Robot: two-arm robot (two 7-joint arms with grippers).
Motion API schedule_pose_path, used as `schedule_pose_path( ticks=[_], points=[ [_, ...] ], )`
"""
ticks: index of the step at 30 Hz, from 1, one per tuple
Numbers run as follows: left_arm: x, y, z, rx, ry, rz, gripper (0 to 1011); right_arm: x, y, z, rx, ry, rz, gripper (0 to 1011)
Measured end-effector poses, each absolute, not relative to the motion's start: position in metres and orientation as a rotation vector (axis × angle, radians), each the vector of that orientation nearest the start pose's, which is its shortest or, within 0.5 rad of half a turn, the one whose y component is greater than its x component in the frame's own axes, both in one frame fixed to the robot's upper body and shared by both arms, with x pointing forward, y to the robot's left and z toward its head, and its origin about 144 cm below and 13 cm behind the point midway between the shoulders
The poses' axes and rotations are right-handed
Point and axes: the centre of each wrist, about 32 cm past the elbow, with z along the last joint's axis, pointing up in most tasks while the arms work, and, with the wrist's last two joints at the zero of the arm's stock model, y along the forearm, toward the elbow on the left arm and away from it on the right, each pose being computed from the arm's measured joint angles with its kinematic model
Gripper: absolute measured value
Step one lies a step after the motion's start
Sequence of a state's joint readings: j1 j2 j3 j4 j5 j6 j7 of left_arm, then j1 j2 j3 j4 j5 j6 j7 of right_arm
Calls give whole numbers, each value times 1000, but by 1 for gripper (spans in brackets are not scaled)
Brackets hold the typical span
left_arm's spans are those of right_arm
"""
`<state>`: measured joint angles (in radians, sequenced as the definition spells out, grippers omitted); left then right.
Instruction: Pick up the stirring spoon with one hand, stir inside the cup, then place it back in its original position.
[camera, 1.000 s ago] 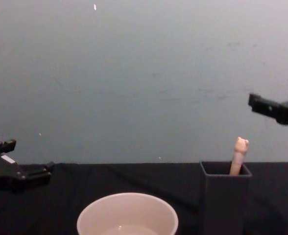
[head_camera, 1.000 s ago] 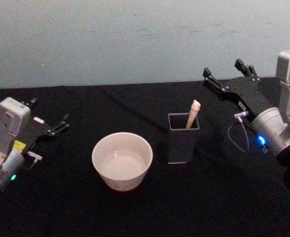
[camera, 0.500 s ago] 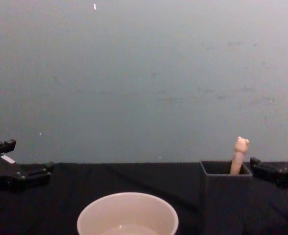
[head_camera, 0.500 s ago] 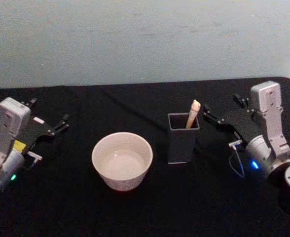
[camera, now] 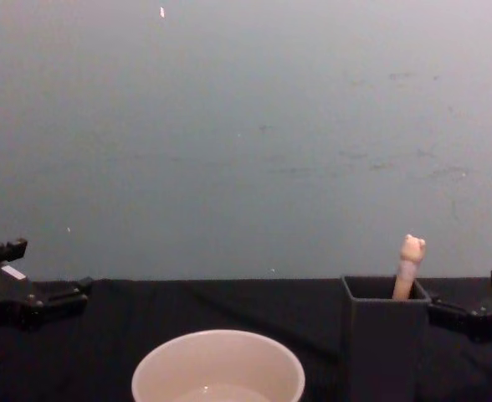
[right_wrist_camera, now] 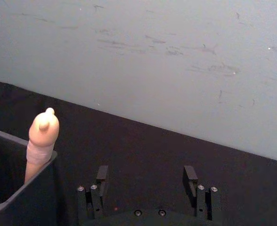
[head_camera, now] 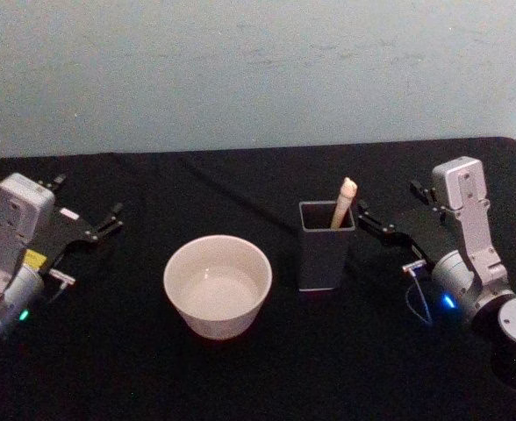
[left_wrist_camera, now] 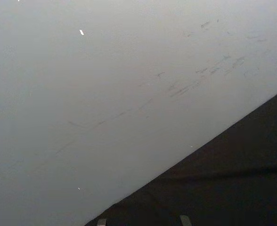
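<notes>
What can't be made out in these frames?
- Stirring spoon: bowl and neck hidden inside the dark grey holder, every view.
- Cup: bottom cut off by the chest view's lower edge.
- Left pincer: fingertips barely enter the left wrist view's edge.

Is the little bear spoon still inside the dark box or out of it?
Inside. The stirring spoon stands in the dark holder, only its bear-topped handle poking above the rim.
</notes>
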<state>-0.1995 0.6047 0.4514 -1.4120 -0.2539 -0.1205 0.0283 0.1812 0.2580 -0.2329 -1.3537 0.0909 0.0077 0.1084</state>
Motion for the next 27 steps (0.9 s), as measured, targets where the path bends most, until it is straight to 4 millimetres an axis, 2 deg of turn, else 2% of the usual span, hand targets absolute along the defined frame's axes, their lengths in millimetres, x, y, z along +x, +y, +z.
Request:
schedule_pose_path(
  ticks=[27],
  points=[
    [489,310,1140,304,-285,1248,1001,503,-250,1130,-217,-86,-1286,1000]
  ],
)
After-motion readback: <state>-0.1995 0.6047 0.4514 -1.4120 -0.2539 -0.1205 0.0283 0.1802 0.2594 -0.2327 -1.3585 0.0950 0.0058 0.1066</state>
